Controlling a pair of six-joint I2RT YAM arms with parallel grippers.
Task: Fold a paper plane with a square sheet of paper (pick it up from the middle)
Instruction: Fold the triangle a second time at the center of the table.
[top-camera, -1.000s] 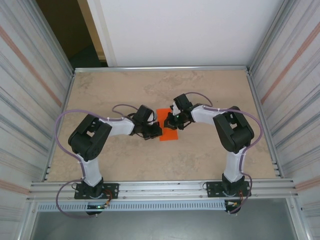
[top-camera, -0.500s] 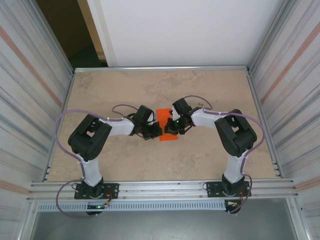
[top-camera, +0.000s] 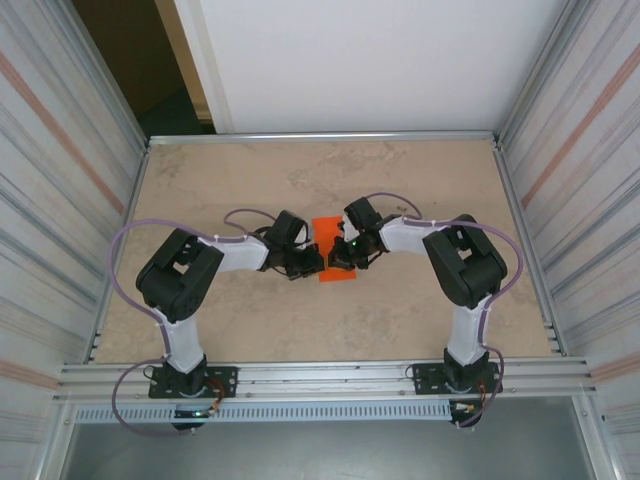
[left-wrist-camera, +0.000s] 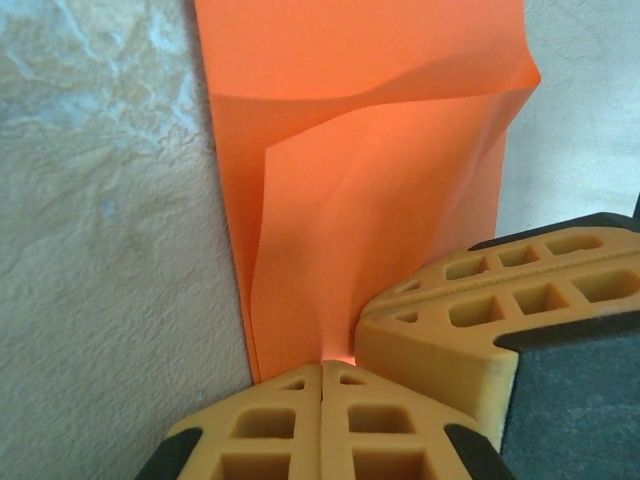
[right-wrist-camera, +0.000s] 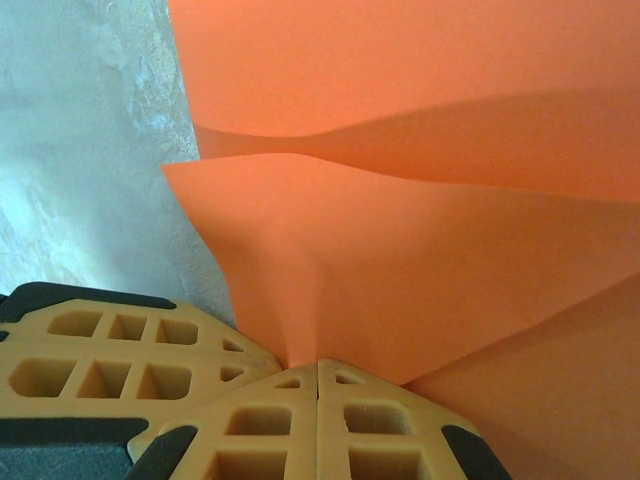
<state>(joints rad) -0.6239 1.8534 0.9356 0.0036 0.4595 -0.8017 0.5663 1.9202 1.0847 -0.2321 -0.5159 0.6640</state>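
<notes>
Paper: the square sheet of paper (top-camera: 338, 274) lies mid-table between the two arms. It is part folded, with one layer raised and bowed and the rest flat.
Left grip: the left gripper (left-wrist-camera: 322, 365) is closed, its tips pinching a lifted fold of the sheet.
Right grip: the right gripper (right-wrist-camera: 317, 365) is also closed, nipping a raised flap from the opposite side.
Tear risk: both pinches hold one thin sheet, so any pull apart, or unequal travel, may well rip it at a pinch point.
Crease risk: the held layers are bulged, not taut. If laid down like this, the fold probably lands crooked or double.
Slip risk: each bite takes little paper, so a quick move could pull it free.
Table: the table (top-camera: 230, 180) looks smooth, so the flat part may slide rather than stay put.
</notes>
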